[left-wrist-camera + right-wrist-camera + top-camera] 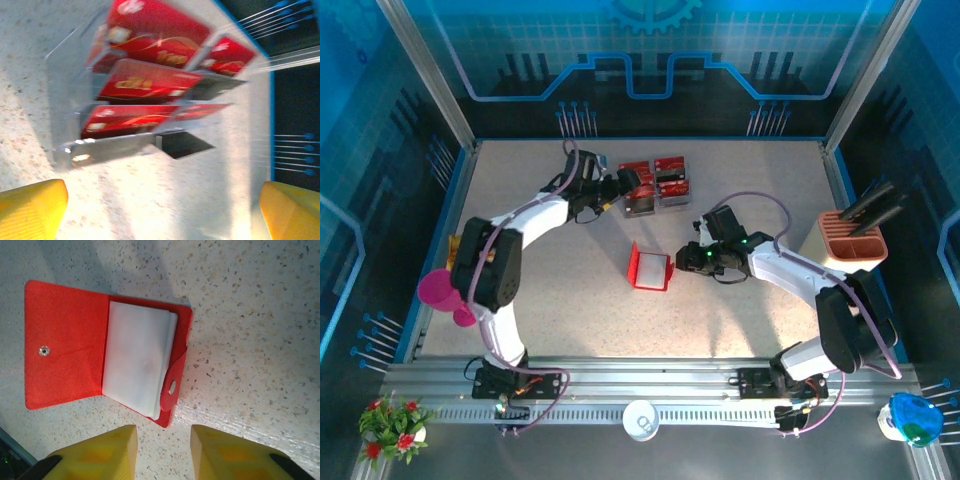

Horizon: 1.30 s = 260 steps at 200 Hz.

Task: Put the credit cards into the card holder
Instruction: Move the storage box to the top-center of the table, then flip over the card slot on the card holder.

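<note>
From overhead, the table (570,300) is brightly lit, soft shadows being cast on it, while the blue walls (650,50) are left dim. At the left wrist everything is smeared by motion blur and bleached by glare; the cards (150,80) are still plainly made out. At the right wrist the card holder (65,345) is rendered sharp, pale shadows laid across the top.

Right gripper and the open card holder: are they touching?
Apart. In the right wrist view, a strip of bare table separates the right gripper from the card holder and its near edge.
</note>
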{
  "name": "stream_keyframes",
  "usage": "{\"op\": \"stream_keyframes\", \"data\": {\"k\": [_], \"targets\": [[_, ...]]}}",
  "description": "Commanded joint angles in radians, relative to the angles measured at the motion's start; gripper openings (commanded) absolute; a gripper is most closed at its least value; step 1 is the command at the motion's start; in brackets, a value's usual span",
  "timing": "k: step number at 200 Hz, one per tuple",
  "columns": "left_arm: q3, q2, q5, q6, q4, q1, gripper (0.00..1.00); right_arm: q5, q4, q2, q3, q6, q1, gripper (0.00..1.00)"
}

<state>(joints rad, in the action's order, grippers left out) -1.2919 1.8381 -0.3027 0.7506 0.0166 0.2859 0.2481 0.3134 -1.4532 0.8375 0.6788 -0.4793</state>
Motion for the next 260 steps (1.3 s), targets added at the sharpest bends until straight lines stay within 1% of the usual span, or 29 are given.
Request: {"op": "stream_keyframes", "data": {"k": [1,29,50,68,91,145,171,199,226,260], "targets": [[0.027,-0.137,-0.026,0.062,0.031,0.036,0.99,-0.005,-0.022,-0.021,-0.005,-0.005,-0.004,0.41],[0.05,-0.206,-0.018,0.152,0.011,0.139,0.99,0.008,-0.062,-0.066,-0.004,-0.003,-0.004,0.46],[0.094,-0.227,0.004,0.242,-0.045,0.217,0.99,0.007,-0.084,-0.09,-0.001,0.001,-0.004,0.46],[0.137,-0.23,0.015,0.297,-0.091,0.263,0.99,0.016,-0.105,-0.106,0.003,0.012,-0.005,0.47],[0.191,-0.24,0.041,0.314,-0.111,0.285,0.99,0.022,-0.115,-0.128,0.009,0.017,-0.011,0.47],[0.25,-0.218,0.019,0.302,-0.111,0.284,0.99,0.031,-0.144,-0.172,0.011,0.033,-0.022,0.46],[0.268,-0.204,0.014,0.286,-0.103,0.284,0.99,0.027,-0.153,-0.192,0.011,0.033,-0.022,0.42],[0.276,-0.2,0.02,0.235,-0.05,0.285,0.99,0.026,-0.152,-0.206,0.012,0.025,-0.018,0.33],[0.277,-0.208,0.049,0.165,0.029,0.284,0.99,0.026,-0.157,-0.211,0.005,0.024,-0.014,0.23],[0.291,-0.224,0.094,0.093,0.11,0.284,0.99,0.031,-0.165,-0.208,-0.011,0.027,-0.01,0.15]]}}
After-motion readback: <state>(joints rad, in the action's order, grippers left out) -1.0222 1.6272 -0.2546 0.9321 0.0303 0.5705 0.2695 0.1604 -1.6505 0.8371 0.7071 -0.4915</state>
